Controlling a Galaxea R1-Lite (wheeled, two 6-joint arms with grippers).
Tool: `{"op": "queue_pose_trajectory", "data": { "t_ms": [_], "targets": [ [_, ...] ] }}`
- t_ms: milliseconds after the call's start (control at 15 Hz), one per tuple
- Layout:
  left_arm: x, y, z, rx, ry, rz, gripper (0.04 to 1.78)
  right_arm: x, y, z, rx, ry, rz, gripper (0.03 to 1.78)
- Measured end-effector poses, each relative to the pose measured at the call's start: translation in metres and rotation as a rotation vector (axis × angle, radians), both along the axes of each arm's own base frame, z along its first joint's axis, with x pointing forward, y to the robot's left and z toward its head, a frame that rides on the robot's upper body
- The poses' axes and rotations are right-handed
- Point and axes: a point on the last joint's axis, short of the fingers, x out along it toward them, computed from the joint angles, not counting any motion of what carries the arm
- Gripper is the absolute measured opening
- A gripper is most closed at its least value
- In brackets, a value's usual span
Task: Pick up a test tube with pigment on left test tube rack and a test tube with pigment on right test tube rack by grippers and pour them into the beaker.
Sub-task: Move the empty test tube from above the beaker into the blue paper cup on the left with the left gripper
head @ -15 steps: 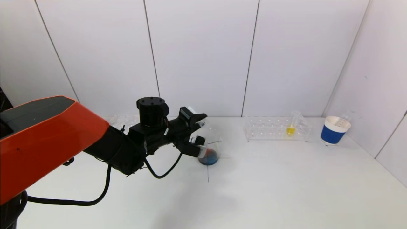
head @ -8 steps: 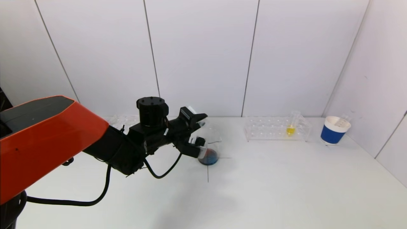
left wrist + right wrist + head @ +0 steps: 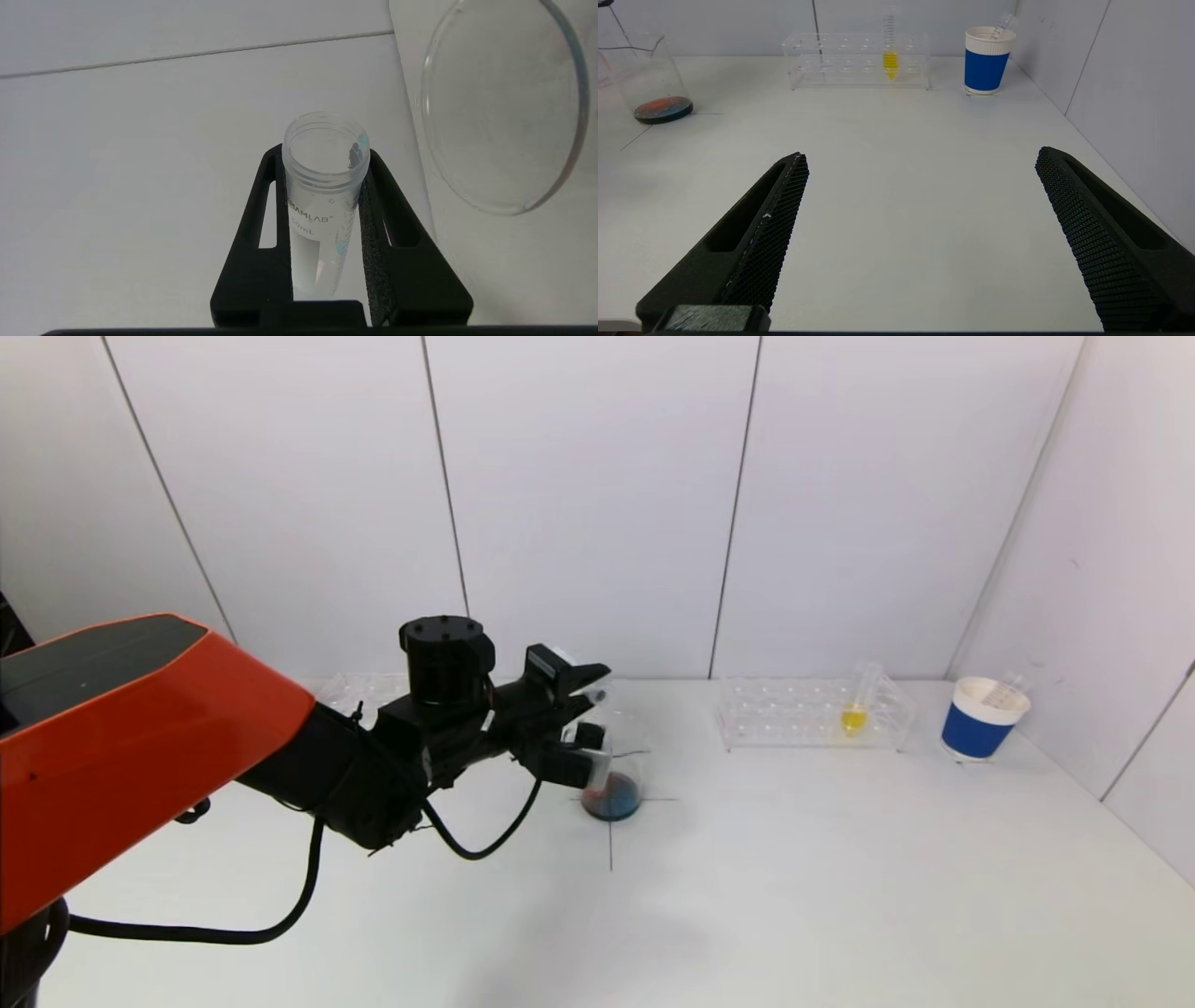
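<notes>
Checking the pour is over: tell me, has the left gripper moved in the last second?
Yes, slightly: the left gripper has lifted a little relative to the beaker.

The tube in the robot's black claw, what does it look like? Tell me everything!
The tube is clear plastic with a threaded, open mouth, no cap, and printed markings down its side. It looks empty, with only a blue drop at its rim. The left gripper is shut on it, one black finger on each side. It is held beside the glass beaker, which has dark blue and red liquid at its bottom.
</notes>
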Motion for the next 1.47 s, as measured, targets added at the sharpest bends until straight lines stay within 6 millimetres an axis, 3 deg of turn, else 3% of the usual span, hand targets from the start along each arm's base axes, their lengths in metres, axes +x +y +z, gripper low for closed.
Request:
{"op": "queue_pose_trajectory", "data": {
  "t_ms": [667, 1000, 1200, 1467],
  "targets": [
    [-0.023, 0.006, 0.082, -0.590, 0.453, 0.368, 0.44, 0.000, 0.000, 0.000, 0.000, 0.000, 0.000, 1.77],
    [-0.030, 0.014, 0.142, -0.919, 0.606, 0.438, 0.44, 0.000, 0.000, 0.000, 0.000, 0.000, 0.000, 1.77],
    [-0.035, 0.034, 0.172, -1.121, 0.697, 0.511, 0.44, 0.000, 0.000, 0.000, 0.000, 0.000, 0.000, 1.77],
    [-0.033, 0.075, 0.189, -1.285, 0.681, 0.584, 0.44, 0.000, 0.000, 0.000, 0.000, 0.000, 0.000, 1.77]
  ]
}}
